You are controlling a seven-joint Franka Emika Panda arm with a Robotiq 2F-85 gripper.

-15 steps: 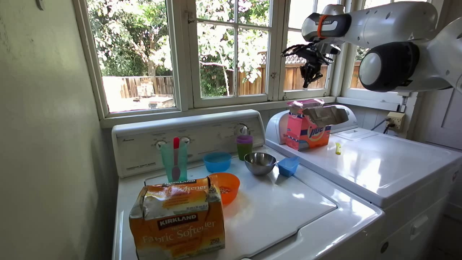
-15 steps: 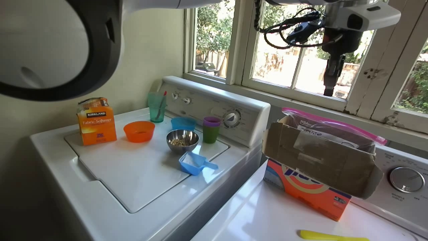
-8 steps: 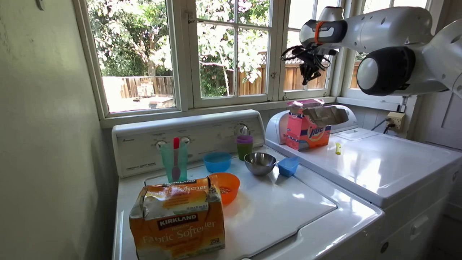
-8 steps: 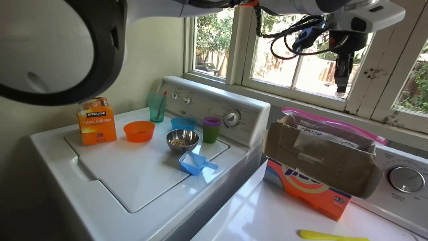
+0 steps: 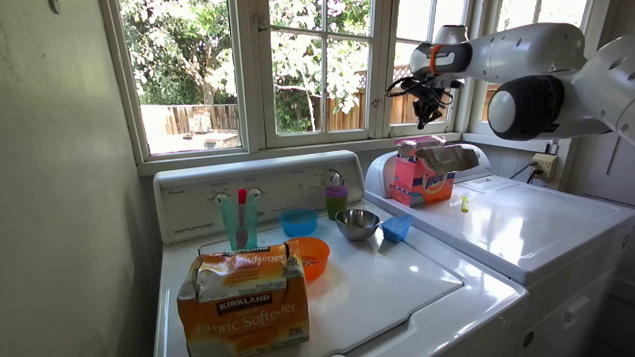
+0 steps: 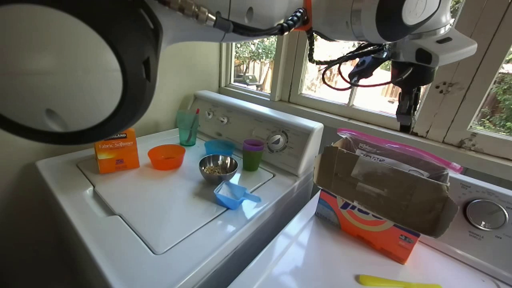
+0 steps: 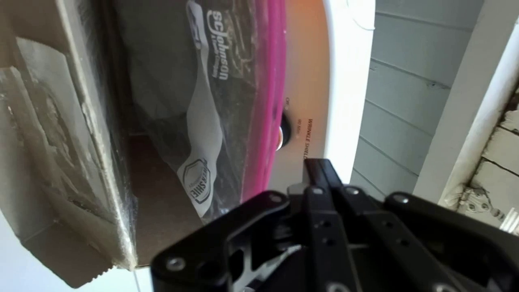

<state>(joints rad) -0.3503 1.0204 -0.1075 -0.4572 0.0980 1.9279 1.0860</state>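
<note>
Fingers (image 7: 313,172) pinched together just above the orange box (image 6: 378,218), super shiny dryer top (image 5: 496,218) under it, kinda cluttered washer (image 6: 160,216) beside it, sunny windows (image 5: 325,84) behind it

open orange box (image 6: 384,204) stands on the dryer (image 6: 312,256), clear pink-topped bag (image 7: 233,109) inside.

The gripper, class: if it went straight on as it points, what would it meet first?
Probably the dryer's control panel; depth is unclear, so the fingers might catch the pink-zipped bag first.
</note>
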